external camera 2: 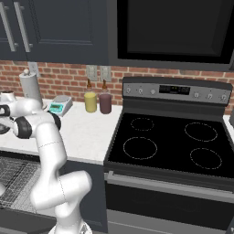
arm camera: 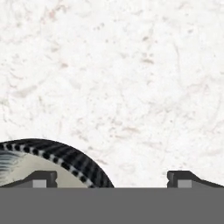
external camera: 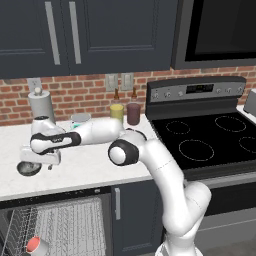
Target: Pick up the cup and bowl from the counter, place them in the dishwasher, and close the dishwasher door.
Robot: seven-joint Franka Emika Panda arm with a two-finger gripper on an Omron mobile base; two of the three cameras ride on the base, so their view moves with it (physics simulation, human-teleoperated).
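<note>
The bowl [external camera: 26, 169], dark-rimmed with a speckled grey inside, rests on the white marbled counter [external camera: 85, 167] near its left front. My gripper [external camera: 39, 165] hangs right over it, open. In the hand view the bowl [arm camera: 65, 159] curves across the lower left, one fingertip [arm camera: 41, 178] over its inside and the other fingertip [arm camera: 183, 178] over bare counter [arm camera: 131, 78]. Below the counter the dishwasher [external camera: 60, 225] stands open, its wire rack [external camera 2: 13, 178] pulled out. The cup [external camera: 36, 245], red inside, lies in the rack's front left corner.
A yellow bottle [external camera: 117, 111] and a maroon bottle [external camera: 133, 113] stand at the brick wall, with a small scale [external camera: 80, 119] and a paper towel roll [external camera: 41, 105] to their left. The black stovetop [external camera: 210, 140] lies to the right. A narrow cabinet door [external camera: 130, 215] adjoins the dishwasher.
</note>
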